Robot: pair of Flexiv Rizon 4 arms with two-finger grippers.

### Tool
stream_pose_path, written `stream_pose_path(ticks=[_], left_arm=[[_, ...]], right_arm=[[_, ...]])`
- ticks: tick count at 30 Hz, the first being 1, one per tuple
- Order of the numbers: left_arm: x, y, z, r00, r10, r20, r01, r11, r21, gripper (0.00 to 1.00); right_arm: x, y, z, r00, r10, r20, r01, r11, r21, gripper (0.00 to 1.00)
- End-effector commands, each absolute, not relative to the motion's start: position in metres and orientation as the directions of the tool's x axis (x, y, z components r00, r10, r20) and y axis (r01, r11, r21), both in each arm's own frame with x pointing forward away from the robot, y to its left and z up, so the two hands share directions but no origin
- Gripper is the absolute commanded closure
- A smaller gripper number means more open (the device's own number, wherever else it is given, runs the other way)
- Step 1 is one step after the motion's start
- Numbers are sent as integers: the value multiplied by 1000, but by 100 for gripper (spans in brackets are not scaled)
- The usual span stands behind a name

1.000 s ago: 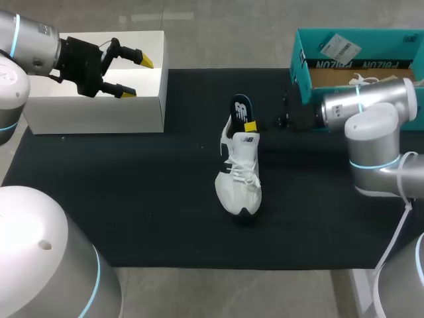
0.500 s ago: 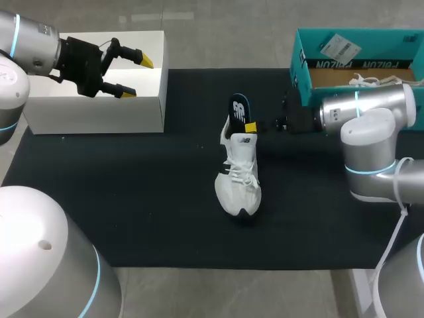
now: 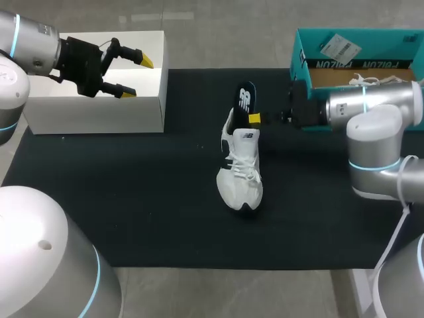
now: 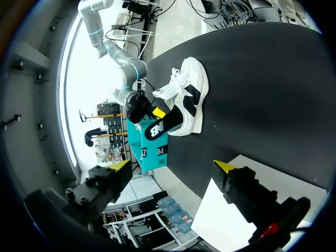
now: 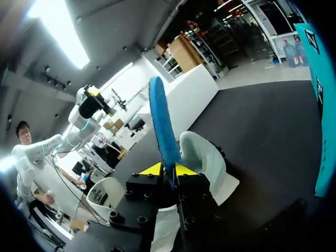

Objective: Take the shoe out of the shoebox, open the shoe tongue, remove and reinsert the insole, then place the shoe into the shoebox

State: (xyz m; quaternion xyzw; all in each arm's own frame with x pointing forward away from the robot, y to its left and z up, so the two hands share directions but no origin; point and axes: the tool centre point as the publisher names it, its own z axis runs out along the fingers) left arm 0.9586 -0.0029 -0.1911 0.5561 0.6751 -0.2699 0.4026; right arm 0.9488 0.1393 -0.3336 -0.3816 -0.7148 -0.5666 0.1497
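R gripper (image 5: pixel 169 169) was clamped on the dark blue flat insole (image 5: pixel 161 126), one yellow tip each side of its lower end. Insole stood near upright, bottom end at the heel opening of the white lace-up sneaker w/ black trim (image 3: pixel 240 169). Sneaker sat on the black table mat (image 3: pixel 132 199), toe toward the robot, apart from the teal cardboard shoebox (image 3: pixel 311 73). L gripper (image 3: pixel 135 77) hung w/ fingers spread wide, holding nothing, over the white open box (image 3: pixel 99 109).
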Motion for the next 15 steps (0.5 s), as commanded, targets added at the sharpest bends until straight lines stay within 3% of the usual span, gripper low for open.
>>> stream_pose_path(ticks=[1, 4, 11, 13, 14, 15], left_arm=[[958, -3, -191, -58, 537, -842, 968, 236, 84, 0], [958, -3, -191, -58, 537, -842, 968, 236, 84, 0], [958, -3, -191, -58, 537, -842, 968, 236, 84, 0], [958, -3, -191, -58, 537, -842, 968, 236, 84, 0], [958, -3, -191, -58, 537, -842, 968, 236, 84, 0], [958, -3, -191, -58, 537, -842, 968, 236, 84, 0]], right_arm=[[947, 143, -341, -660, 370, 654, 718, 56, 694, 76], [944, 144, -345, -652, 369, 663, 726, 52, 685, 65], [937, 147, -352, -636, 365, 680, 742, 49, 668, 69], [937, 147, -353, -632, 364, 684, 746, 48, 664, 76], [937, 147, -353, -631, 364, 684, 747, 49, 663, 95], [937, 147, -353, -630, 364, 686, 748, 49, 661, 100]])
